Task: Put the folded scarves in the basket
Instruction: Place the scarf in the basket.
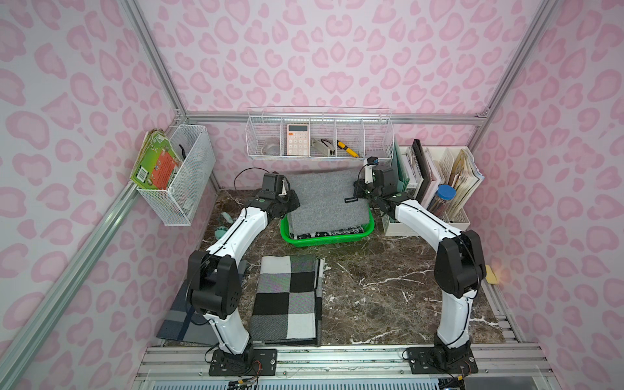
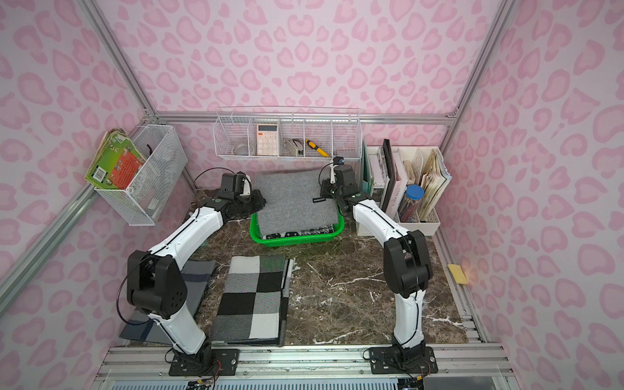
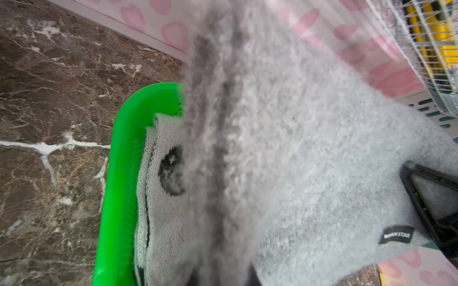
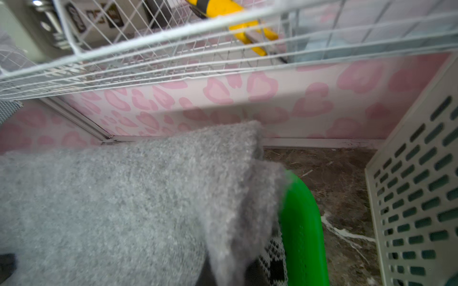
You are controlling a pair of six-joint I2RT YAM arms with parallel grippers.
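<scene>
The left claw [image 1: 293, 200] and right claw [image 1: 358, 193] each pinch an edge of the fuzzy grey folded scarf [image 1: 324, 199], slung between them just above the bright green perforated plastic basket [image 1: 324, 241]. Its near end seems to rest inside. Lowering and letting go remain.

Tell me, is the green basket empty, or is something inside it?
Not empty. A black-and-white patterned knit lies in the green basket, with the folded grey scarf over it.

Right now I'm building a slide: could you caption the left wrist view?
Close-up of the grey scarf hanging over the green basket, a knitted black-and-white scarf already inside, brown marble tabletop beside.
</scene>
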